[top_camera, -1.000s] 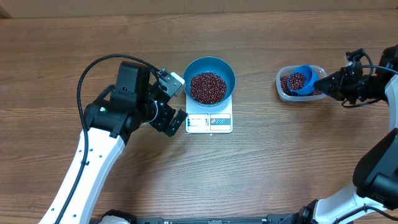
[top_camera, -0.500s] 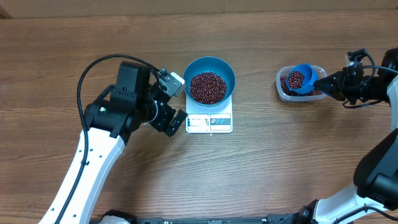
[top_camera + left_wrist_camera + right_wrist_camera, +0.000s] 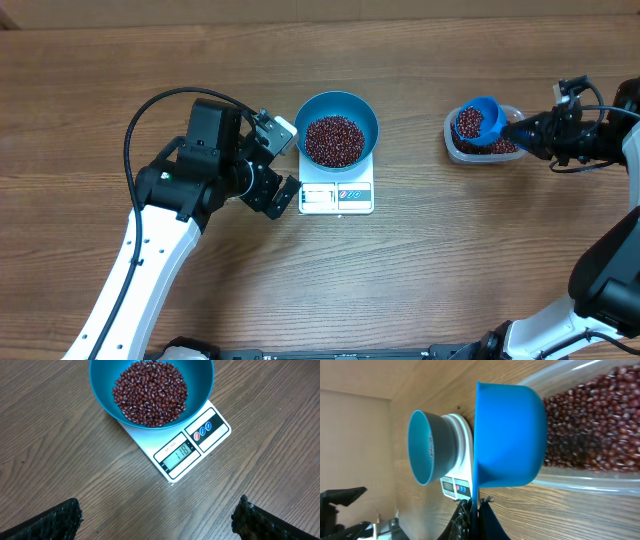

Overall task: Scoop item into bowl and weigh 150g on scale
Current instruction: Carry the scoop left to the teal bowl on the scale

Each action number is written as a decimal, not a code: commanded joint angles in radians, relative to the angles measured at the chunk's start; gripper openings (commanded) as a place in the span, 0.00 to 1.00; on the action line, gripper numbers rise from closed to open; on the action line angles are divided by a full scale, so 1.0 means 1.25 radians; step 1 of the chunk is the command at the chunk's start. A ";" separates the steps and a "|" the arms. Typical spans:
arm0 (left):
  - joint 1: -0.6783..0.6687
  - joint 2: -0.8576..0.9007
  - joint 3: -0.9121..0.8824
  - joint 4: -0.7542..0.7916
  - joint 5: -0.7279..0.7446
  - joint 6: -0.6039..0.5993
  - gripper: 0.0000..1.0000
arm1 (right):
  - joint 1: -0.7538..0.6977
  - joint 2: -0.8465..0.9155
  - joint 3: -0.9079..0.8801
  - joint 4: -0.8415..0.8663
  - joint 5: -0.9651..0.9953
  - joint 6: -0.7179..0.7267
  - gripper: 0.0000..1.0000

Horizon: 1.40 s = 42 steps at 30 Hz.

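**Bowl off to the left of a loaded scoop**

Sitting on small white square digital scale [image 3: 337,197] near mid-table: large round glossy blue bowl [image 3: 337,103], holding a heap of small dark red-brown beans [image 3: 334,140]. Reads 118 on the grey display [image 3: 177,453], so by judgement short of target and wanting more.

Clamped in right gripper [image 3: 522,130], jaws together on the handle: small blue plastic scoop [image 3: 491,115], cup loaded with the same beans, hanging over the bowl-side end of clear rectangular plastic tub [image 3: 470,158]. Handle lying roughly along the line toward the bowl, cup end leading, gripper behind it. Bowl well apart from the scoop, off to the robot's left across the brown wooden table [image 3: 420,260].

Hovering just beside the scale, on the side away from the scoop: left gripper [image 3: 284,162], fingers spread wide, holding nothing. Nearer the bowl, yet empty; load on the right arm.

Likely calls for a level carry leftward, more or less along the handle's own axis, then a slow tip over the bowl's rim. Main risks: beans spilling on the way, or overshooting the weight.
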 commanded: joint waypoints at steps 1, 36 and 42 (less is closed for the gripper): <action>-0.002 0.006 -0.003 0.002 0.012 -0.014 1.00 | -0.004 0.002 -0.002 -0.002 -0.078 -0.020 0.04; -0.002 0.006 -0.003 0.002 0.012 -0.014 1.00 | 0.283 0.001 0.094 -0.061 -0.135 0.009 0.04; -0.002 0.006 -0.003 0.002 0.012 -0.014 1.00 | 0.352 0.000 0.139 -0.044 -0.062 0.069 0.04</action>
